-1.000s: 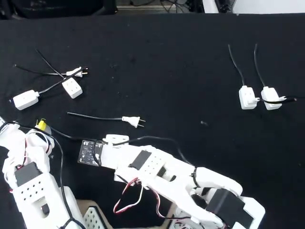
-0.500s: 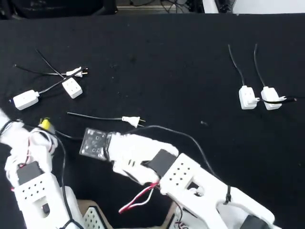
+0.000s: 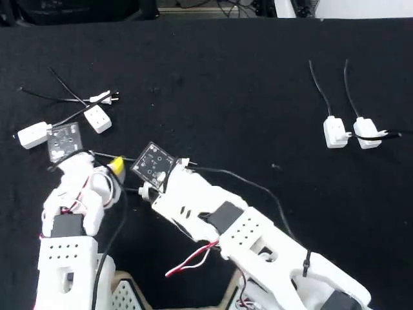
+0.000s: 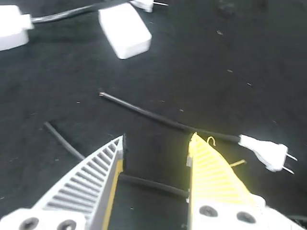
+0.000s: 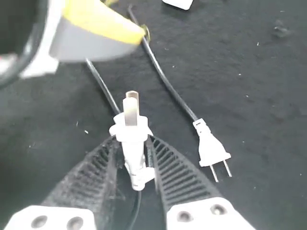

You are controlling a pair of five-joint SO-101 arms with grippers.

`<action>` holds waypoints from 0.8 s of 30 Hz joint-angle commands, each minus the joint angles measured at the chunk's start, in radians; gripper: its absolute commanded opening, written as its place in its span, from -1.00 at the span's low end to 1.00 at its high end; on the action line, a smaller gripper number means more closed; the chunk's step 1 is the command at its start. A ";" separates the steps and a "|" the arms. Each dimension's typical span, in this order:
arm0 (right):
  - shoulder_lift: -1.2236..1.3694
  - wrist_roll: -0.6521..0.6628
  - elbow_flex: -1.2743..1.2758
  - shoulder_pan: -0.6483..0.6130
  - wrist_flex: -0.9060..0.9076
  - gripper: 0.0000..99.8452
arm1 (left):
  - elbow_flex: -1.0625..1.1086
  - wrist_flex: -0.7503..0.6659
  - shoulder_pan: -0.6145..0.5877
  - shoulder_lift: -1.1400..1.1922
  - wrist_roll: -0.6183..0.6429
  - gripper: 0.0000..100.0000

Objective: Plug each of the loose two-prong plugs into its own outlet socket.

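First, check the right pincer [image 5: 132,143]: its black fingers [image 5: 98,167] are clamped on a white plug [image 5: 130,127], which sits in line with them, prong end pointing away from the wrist. Just beside this pincer, not touching it, a loose two-prong plug [image 5: 211,149] lies on the black table [image 5: 268,86]; its cord [image 5: 163,76] runs off ahead of the fingertips. Ahead of those fingertips you see the yellow finger [image 5: 96,24] of the left pincer [image 4: 157,139]. Note that the left pincer has its fingers spread wide and grips nothing; a black cable [image 4: 148,184] crosses the gap between them. Farther ahead of the left pincer lie a white outlet socket [image 4: 124,29] and a second socket [image 4: 9,28], with another plug [image 4: 144,4] just beyond. Well apart from both pincers, a third socket [image 3: 334,131] and a fourth socket [image 3: 366,132] sit side by side.
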 commanded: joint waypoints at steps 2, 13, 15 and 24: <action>-0.002 -0.012 0.007 -0.075 -0.031 -0.98 | -0.021 -0.017 0.082 0.000 -0.011 -0.55; -0.002 -0.014 0.007 -0.078 -0.031 -0.98 | -0.013 -0.017 0.189 -0.002 -0.014 -0.55; -0.002 -0.014 0.007 -0.078 -0.031 -0.98 | -0.013 -0.017 0.193 -0.002 -0.014 -0.55; -0.010 -0.014 0.005 -0.071 -0.029 -0.98 | 0.015 -0.061 0.191 -0.002 -0.018 -0.55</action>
